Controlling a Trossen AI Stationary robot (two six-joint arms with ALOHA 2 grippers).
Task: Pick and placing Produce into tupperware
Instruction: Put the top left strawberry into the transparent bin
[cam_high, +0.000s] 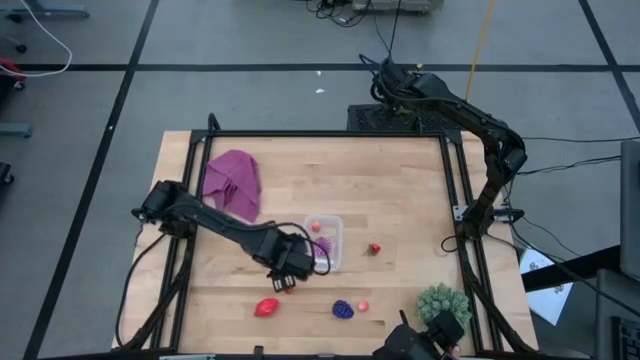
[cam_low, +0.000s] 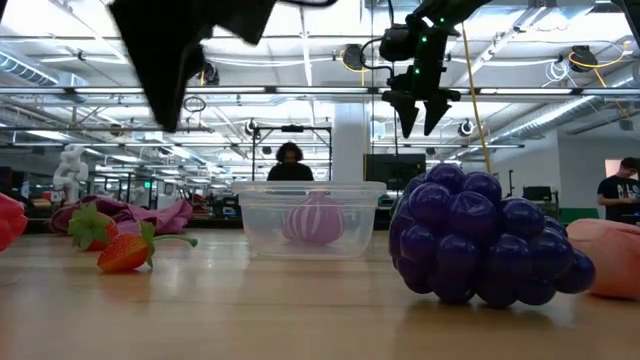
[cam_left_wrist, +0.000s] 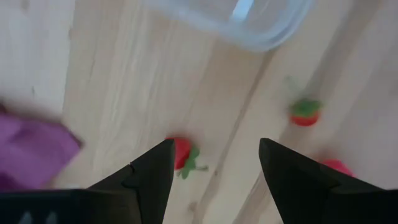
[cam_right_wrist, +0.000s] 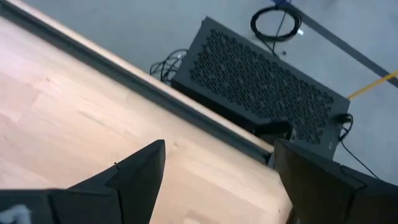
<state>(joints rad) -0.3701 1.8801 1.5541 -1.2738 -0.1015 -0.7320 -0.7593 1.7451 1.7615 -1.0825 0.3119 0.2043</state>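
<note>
The clear tupperware (cam_high: 331, 243) stands mid-table, with a spiky magenta fruit (cam_low: 314, 220) and a red berry (cam_high: 314, 226) inside. My left gripper (cam_high: 289, 272) (cam_left_wrist: 214, 146) hovers open above the table by the tub's near-left corner. A small strawberry (cam_left_wrist: 180, 154) lies below its fingers, with two more red pieces (cam_left_wrist: 305, 112) (cam_left_wrist: 336, 167) nearby. On the table lie a berry (cam_high: 375, 248), a larger red piece (cam_high: 266, 307), a dark purple grape cluster (cam_high: 343, 309) (cam_low: 480, 235) and a small pink fruit (cam_high: 362, 304). My right gripper (cam_low: 424, 112) (cam_right_wrist: 217, 168) waits open, raised at the far edge.
A magenta cloth (cam_high: 232, 182) lies at the far left of the table. A big green spiky ball (cam_high: 441, 301) sits near the near-right corner. A black frame (cam_high: 452, 190) borders the table. A person (cam_low: 290, 160) stands in the room beyond.
</note>
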